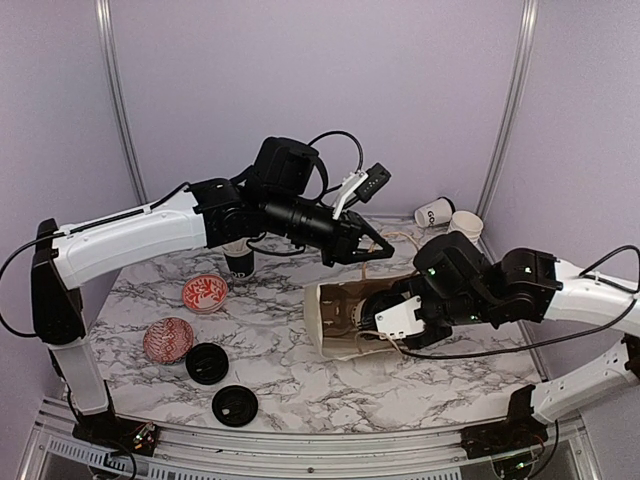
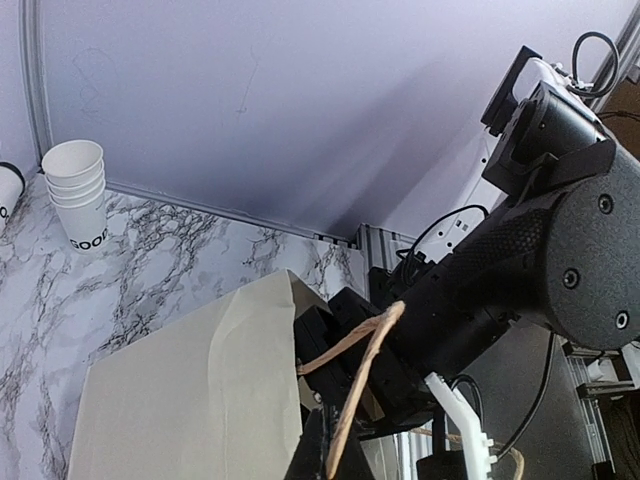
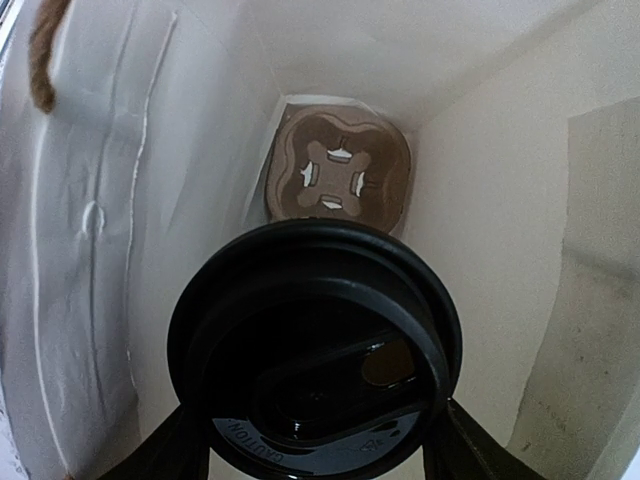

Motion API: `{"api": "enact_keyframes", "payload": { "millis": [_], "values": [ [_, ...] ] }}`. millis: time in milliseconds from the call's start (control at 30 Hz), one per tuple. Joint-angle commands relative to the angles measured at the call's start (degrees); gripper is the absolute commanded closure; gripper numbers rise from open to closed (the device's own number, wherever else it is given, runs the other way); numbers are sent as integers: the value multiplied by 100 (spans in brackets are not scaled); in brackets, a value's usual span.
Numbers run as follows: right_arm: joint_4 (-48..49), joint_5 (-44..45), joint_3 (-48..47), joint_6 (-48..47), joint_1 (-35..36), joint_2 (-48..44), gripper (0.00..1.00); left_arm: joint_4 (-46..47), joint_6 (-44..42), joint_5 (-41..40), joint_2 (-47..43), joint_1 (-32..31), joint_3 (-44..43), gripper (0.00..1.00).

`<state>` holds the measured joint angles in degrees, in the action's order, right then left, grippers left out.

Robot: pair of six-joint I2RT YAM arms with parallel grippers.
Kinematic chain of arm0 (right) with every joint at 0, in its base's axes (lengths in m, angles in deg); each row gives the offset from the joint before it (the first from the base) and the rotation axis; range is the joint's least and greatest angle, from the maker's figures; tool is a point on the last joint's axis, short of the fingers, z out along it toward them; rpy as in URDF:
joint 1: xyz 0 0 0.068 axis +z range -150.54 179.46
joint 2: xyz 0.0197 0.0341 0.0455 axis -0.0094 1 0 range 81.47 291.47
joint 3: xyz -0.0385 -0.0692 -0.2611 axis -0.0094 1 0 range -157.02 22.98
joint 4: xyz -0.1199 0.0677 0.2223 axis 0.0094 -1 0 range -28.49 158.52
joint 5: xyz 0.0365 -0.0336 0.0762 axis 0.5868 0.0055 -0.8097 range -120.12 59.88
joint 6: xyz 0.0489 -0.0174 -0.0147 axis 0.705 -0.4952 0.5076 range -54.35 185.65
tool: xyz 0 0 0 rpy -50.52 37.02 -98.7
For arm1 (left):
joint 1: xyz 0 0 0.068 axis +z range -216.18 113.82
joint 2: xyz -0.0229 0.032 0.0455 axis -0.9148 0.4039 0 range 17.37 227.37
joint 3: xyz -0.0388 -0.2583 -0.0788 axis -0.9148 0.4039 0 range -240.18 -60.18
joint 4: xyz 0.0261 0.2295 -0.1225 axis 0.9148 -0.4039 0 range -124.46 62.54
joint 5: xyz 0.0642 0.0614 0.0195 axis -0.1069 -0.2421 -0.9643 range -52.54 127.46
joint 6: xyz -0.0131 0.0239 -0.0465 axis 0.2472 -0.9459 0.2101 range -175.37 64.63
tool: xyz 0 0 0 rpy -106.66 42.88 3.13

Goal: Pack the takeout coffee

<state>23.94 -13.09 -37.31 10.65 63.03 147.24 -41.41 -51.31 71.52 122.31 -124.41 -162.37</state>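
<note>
- Two flat, round black lids (image 1: 207, 363) are lying loose on the front of the swirly marble table (image 1: 300, 385), near each other.
- Two round bowls (image 1: 168, 340) with red patterns are sitting just behind them.
- One pale paper bag (image 1: 330, 345) is standing upright in the middle, with its mouth facing up.
- The right gripper (image 3: 320, 445) is reaching inside the bag. Its two fingers (image 3: 175, 450) are squeezing a coffee cup (image 3: 315, 400), one finger on each side.
- The cup is sitting right between the fingers. Its shiny round cap (image 3: 250, 290) is facing back toward the bag's mouth.
- One brown cardboard cup tray (image 3: 338, 175) with a cross-shaped hole is lying at the bag's far end, apart from the cup.
- The left gripper (image 1: 378, 243) is pinching tight on the bag's brown rope handle (image 2: 350, 370) and holding it up.
- One black cup (image 1: 238, 262) is standing behind the bowls.
- A stack of white cups (image 1: 466, 223) is standing at the far right corner.
- One more white cup (image 1: 433, 213) with black letters is just beside the stack.
</note>
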Motion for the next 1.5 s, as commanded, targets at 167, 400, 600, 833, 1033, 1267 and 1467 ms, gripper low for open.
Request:
{"api": "enact_keyframes", "payload": {
  "millis": [167,400,600,833,1033,1267,1467],
  "values": [
    [-41,-752,-269,-52,-364,-123,58,-28,-151,86,-322,-21,8,100],
    [-17,-957,-2,-237,-516,-445,56,-59,-279,110,-337,-12,60,100],
    [79,-764,-188,100,-619,58,57,-55,-212,77,-332,-12,-2,100],
    [-5,-764,-389,199,-618,362,58,-68,-199,219,-313,-13,1,77],
    [263,-589,96,-236,-614,43,58,-52,-920,-1379,-913,135,625,21],
    [583,-589,648,-541,-583,-371,59,580,87,-1877,-396,1081,819,11],
    [1158,-495,1101,-683,-566,-631,59,441,868,-1571,1540,1523,-105,20]
  ]
}}
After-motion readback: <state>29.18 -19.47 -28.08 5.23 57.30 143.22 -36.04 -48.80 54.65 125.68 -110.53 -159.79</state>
